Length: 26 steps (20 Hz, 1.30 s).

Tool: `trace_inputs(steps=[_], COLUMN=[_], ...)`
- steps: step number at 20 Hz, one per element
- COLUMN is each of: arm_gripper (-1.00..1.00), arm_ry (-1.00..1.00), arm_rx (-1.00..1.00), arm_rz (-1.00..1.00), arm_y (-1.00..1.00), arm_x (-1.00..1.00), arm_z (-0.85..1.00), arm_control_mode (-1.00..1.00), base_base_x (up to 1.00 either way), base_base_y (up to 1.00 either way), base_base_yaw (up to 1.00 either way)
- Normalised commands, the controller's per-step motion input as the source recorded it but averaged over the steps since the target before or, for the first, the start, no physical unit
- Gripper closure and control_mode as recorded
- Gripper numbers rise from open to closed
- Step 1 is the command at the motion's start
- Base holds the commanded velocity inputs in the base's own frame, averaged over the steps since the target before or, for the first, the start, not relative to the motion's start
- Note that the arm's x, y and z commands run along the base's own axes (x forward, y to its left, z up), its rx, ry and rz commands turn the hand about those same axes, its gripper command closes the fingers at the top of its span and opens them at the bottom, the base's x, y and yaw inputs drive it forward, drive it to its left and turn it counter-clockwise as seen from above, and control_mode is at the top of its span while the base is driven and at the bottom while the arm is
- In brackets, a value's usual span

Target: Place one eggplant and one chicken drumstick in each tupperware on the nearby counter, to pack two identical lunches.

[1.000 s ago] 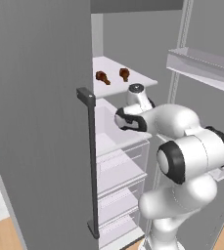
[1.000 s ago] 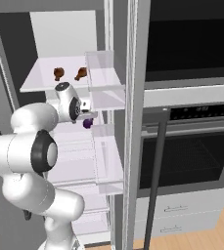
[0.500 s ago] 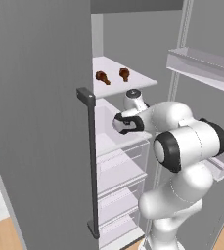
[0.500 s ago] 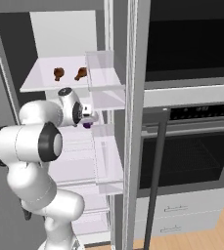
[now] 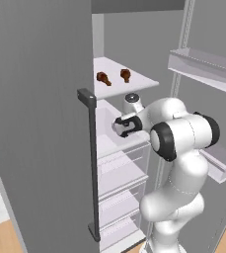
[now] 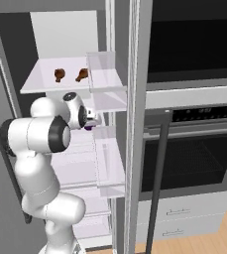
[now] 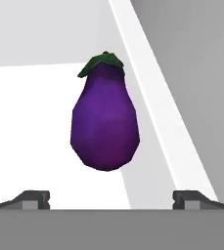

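We see the eggplant [image 7: 105,119] lying on a white fridge shelf [image 7: 30,127], purple and glossy with its green cap pointing away from the hand. In the right base view a sliver of it [image 6: 88,127] peeks out just past the wrist. The gripper [image 7: 111,197] sits close in front of it with its jaws spread wide — the two dark fingertips [image 7: 33,199] stand well apart on either side, nothing between them, the eggplant not touched. One shelf up, two brown chicken drumsticks [image 5: 102,77] lie side by side, a little apart. Around it all stands the open fridge — the grey door with its dark bar handle [image 5: 91,163] on the left, an oven [image 6: 189,158] to the right.
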Motion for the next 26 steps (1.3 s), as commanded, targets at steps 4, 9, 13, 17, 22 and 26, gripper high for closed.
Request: trace_inputs(steps=[4, 9, 13, 17, 22, 26], arm_gripper=[-1.0, -1.0, -1.0, 1.0, 1.0, 1.0], arm_ry=[0.07, 0.06, 0.09, 0.25, 0.11, 0.02], arm_rx=[0.0, 0.0, 0.0, 0.0, 0.0, -0.01], arm_rz=[-0.02, -0.01, 0.0, 0.0, 0.0, 0.0], arm_y=[0.11, 0.04, 0.0, 0.0, 0.0, 0.14], arm_x=[0.42, 0.42, 0.33, -0.05, 0.03, -0.73], arm_z=[-0.17, -0.14, -0.29, -0.92, -0.2, -0.28], arm_control_mode=[-1.0, -1.0, -1.0, -1.0, -1.0, -1.0], base_base_x=[0.0, 0.0, 0.0, 0.0, 0.0, 0.0], base_base_y=[0.0, 0.0, 0.0, 0.0, 0.0, 0.0], base_base_yaw=[0.0, 0.0, 0.0, 0.0, 0.0, 0.0])
